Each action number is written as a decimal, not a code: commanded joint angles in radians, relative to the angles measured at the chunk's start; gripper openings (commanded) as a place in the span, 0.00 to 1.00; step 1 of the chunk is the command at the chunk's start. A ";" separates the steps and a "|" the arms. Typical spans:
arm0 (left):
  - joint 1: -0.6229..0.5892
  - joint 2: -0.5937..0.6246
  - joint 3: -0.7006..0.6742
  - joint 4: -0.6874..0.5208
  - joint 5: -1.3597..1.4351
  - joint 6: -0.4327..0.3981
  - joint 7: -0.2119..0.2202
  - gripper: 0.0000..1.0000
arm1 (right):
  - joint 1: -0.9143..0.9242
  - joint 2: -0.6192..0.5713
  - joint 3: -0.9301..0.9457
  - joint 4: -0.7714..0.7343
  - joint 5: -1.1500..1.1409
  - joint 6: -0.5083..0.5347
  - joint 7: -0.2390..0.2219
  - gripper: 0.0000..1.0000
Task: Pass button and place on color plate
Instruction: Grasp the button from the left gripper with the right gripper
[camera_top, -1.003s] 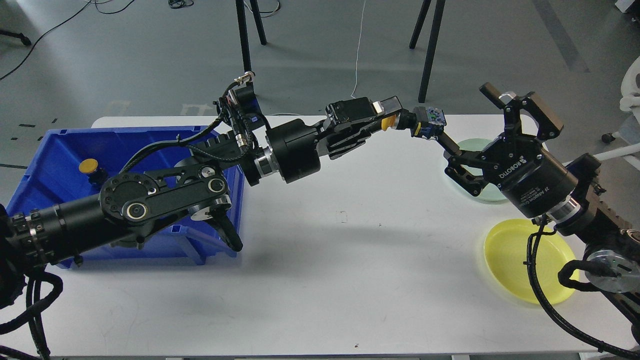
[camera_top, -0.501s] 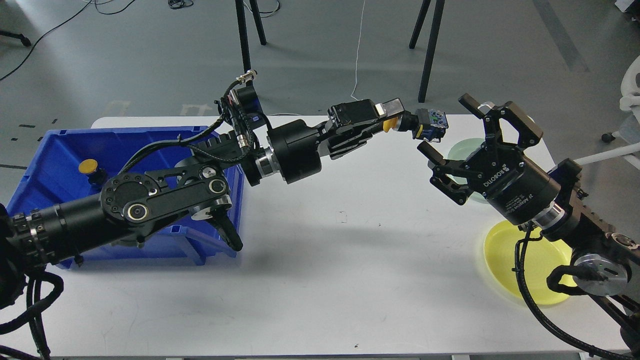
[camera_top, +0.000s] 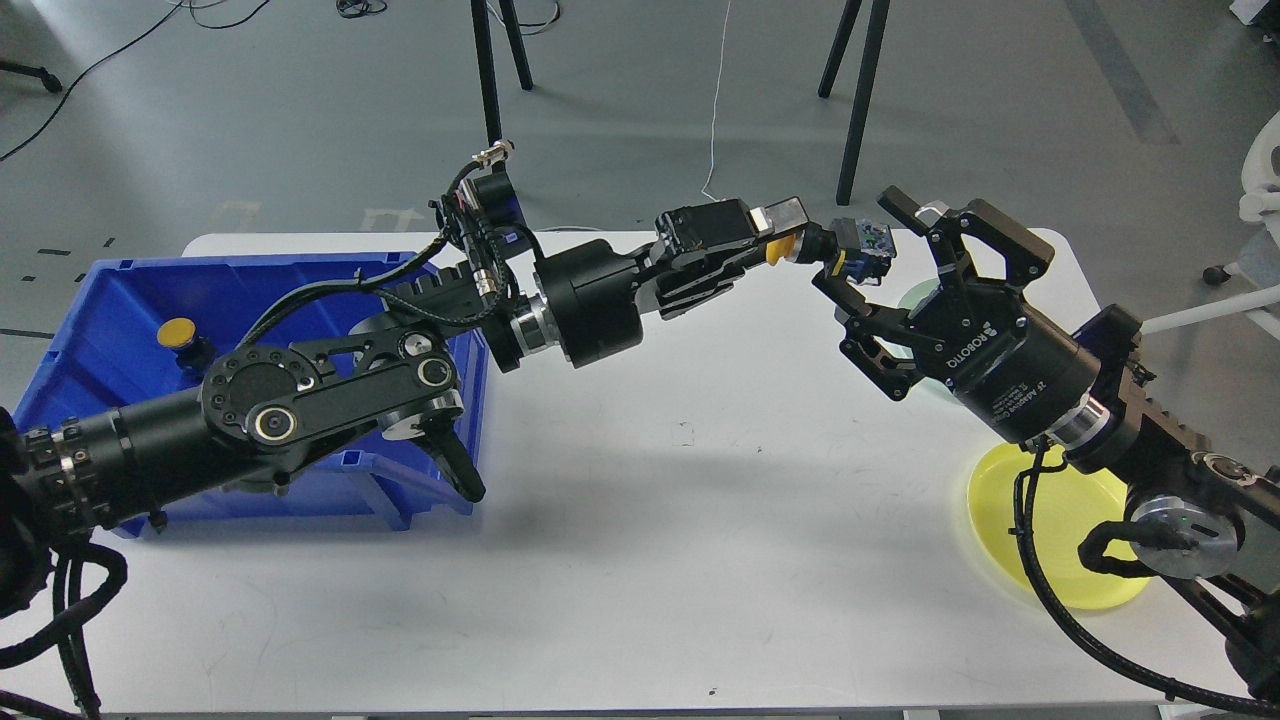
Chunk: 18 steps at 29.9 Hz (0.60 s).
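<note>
My left gripper (camera_top: 778, 232) is shut on the yellow cap end of a push button (camera_top: 835, 246), held in the air over the table's far middle. The button's black body with a blue-green back sticks out to the right. My right gripper (camera_top: 865, 245) is open, its two fingers standing on either side of the button's body without closing on it. A yellow plate (camera_top: 1075, 575) lies at the front right, partly under my right arm. A pale green plate (camera_top: 915, 297) lies behind it, mostly hidden by the right gripper.
A blue bin (camera_top: 120, 320) stands at the left of the white table (camera_top: 700, 520) with another yellow-capped button (camera_top: 178, 335) inside. My left arm reaches across over the bin. Stand legs rise behind the table's far edge.
My right gripper has moved left toward the held button, so that its open fingers now bracket the button's body. The left gripper and button have stayed nearly still.
</note>
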<state>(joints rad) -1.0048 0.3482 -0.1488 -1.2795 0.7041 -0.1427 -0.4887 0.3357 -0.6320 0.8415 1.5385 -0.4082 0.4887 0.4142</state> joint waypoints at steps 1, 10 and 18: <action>0.000 0.000 0.000 0.000 0.000 0.000 0.000 0.15 | 0.003 0.000 -0.001 0.000 -0.021 0.000 -0.002 0.64; 0.000 0.000 0.000 0.000 0.003 0.002 0.000 0.15 | 0.003 0.000 -0.002 0.002 -0.021 0.000 -0.037 0.40; 0.000 -0.002 0.002 0.000 0.005 0.005 0.000 0.15 | 0.003 -0.011 -0.001 0.003 -0.020 0.000 -0.044 0.12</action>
<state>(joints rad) -1.0047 0.3473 -0.1488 -1.2789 0.7074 -0.1388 -0.4887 0.3391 -0.6419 0.8396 1.5429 -0.4282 0.4887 0.3771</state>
